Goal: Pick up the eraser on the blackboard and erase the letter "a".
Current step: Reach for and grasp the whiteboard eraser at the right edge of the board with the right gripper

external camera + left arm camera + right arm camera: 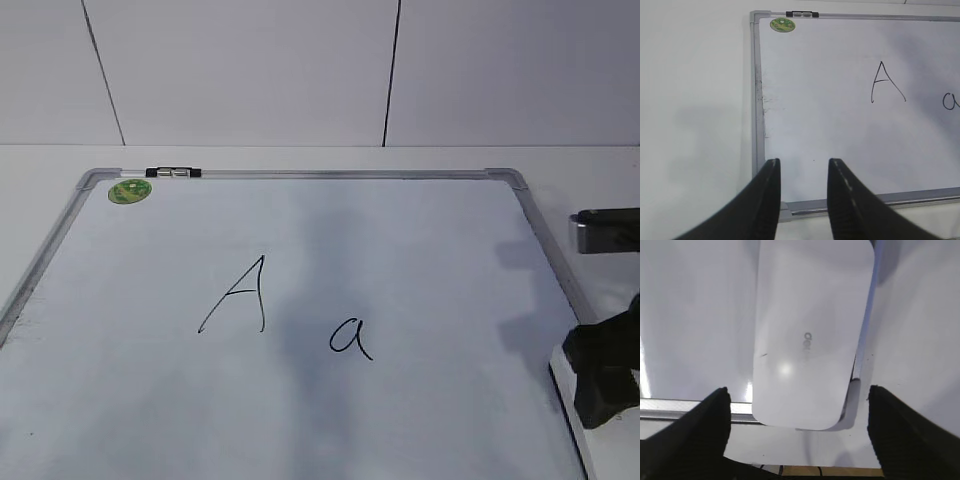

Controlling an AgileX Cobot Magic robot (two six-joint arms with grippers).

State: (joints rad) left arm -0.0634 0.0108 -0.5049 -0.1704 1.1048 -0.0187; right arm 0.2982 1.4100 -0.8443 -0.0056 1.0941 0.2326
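The blackboard [300, 400] is a white board in a silver frame, lying flat. On it are a tall capital "A" [237, 295] and, to its right, the small letter "a" [350, 338], which also shows cut off at the edge of the left wrist view [951, 101]. The white eraser [810, 335] lies over the board's near right corner, grey lettering up; in the exterior view only a white strip of the eraser [570, 410] shows. My right gripper [798, 390] stands wide open just above its near end, a finger on each side, not touching. My left gripper [804, 161] hangs open and empty over the near left corner.
A round green sticker [130, 190] and a black-and-silver clip [172, 173] mark the board's far left corner. The white table [695, 100] runs round the board. A dark and silver block [606, 230] juts in at the right edge. A panelled wall stands behind.
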